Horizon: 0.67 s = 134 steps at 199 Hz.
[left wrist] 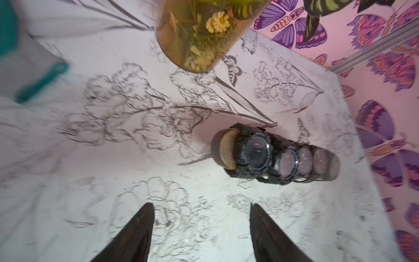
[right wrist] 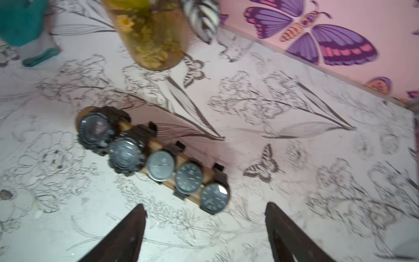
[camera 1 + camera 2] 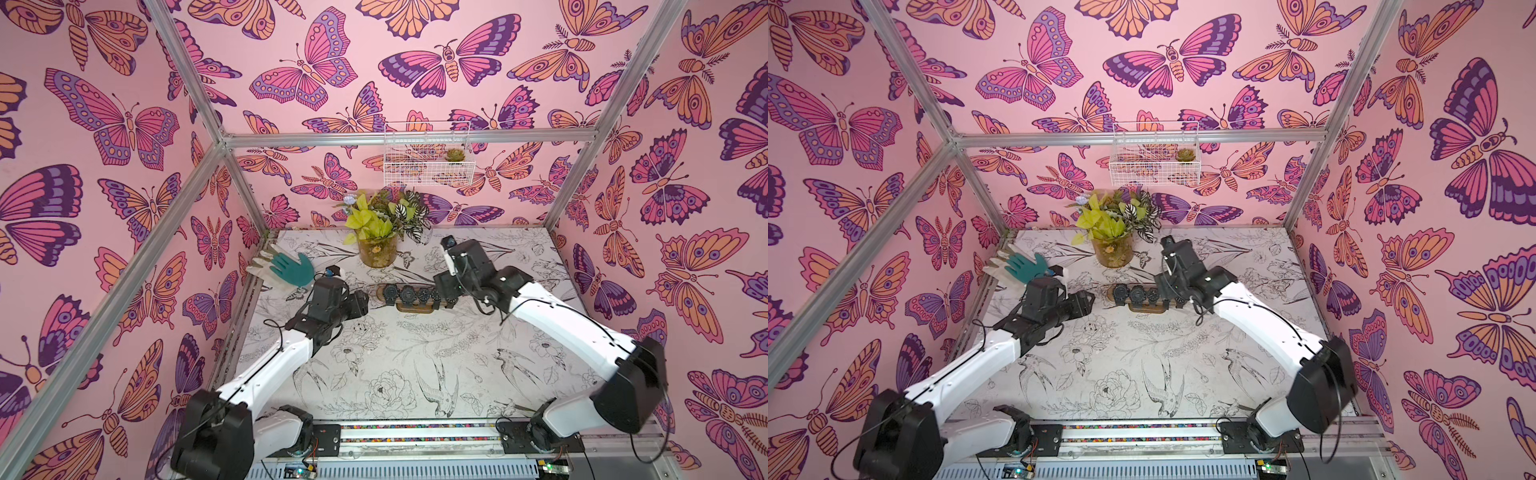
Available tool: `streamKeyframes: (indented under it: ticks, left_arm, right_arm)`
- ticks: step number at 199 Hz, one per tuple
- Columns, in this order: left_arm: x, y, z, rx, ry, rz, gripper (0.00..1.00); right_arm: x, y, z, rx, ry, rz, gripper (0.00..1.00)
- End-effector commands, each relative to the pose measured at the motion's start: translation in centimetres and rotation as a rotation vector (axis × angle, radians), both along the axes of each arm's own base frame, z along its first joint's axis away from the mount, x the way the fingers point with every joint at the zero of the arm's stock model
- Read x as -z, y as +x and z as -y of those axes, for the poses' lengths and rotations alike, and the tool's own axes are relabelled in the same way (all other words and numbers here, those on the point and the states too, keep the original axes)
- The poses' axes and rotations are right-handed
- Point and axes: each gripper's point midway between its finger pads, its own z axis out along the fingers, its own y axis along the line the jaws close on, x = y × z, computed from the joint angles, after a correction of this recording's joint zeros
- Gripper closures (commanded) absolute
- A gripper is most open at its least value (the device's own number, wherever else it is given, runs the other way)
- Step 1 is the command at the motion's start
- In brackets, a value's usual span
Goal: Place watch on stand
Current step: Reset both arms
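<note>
The stand [image 3: 415, 306] is a brown wooden bar on an oval base in the middle of the table. Several dark watches [image 3: 405, 293] are wrapped around it in a row. In the left wrist view, the bar's bare rounded end [image 1: 227, 149] shows beside the nearest watch [image 1: 257, 154]. My left gripper [image 1: 200, 206] is open and empty, just off that end of the stand [image 3: 1144, 308]. My right gripper [image 2: 205, 207] is also open and empty. It hovers by the other end, close to the last watch [image 2: 214, 198].
A glass vase of plants [image 3: 378, 249] stands behind the stand. A teal and white glove [image 3: 291, 268] lies at the back left. A white wire basket [image 3: 428, 160] hangs on the back wall.
</note>
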Motion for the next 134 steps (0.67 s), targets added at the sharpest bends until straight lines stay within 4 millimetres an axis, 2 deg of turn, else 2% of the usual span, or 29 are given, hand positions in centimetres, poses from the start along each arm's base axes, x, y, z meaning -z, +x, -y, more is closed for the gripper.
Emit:
streamKeyframes:
  ticks: [1, 29, 52, 74, 92, 118, 123, 127, 134]
  left_arm:
    - [0.2, -0.8, -5.3, -0.204, 0.179, 0.052, 0.01]
    - [-1.1, -1.7, -10.1, -0.382, 0.366, 0.157, 0.01]
    - [-1.5, -1.5, -12.2, -0.437, 0.504, 0.238, 0.01]
    - [-1.2, -0.8, -13.6, -0.46, 0.617, 0.267, 0.01]
    - [-0.4, -0.2, -13.9, -0.426, 0.668, 0.244, 0.01]
    - [2.4, 0.7, -13.6, -0.349, 0.639, 0.269, 0.0]
    - [2.5, 1.0, -13.7, -0.352, 0.623, 0.287, 0.0]
    - [3.7, 0.6, -14.1, -0.352, 0.624, 0.273, 0.0]
    - [3.5, 0.8, -14.9, -0.386, 0.617, 0.294, 0.0]
  right_arm:
    - [0.8, 0.5, 5.2, 0.185, 0.041, 0.015, 0.14]
    - [3.4, 0.7, 14.2, 0.491, 0.146, 0.015, 0.09]
    - [5.9, 0.5, 19.1, 0.635, 0.156, 0.048, 0.06]
    - [7.5, 0.0, 21.9, 0.699, 0.059, 0.108, 0.03]
    - [8.4, -0.2, 23.5, 0.742, -0.041, 0.125, 0.01]
    - [9.1, 0.3, 24.2, 0.746, -0.074, 0.188, 0.01]
    - [9.3, 0.4, 24.3, 0.743, -0.069, 0.206, 0.01]
    - [9.3, 0.5, 24.2, 0.737, -0.06, 0.226, 0.01]
    - [9.5, 0.8, 24.1, 0.716, -0.038, 0.272, 0.01]
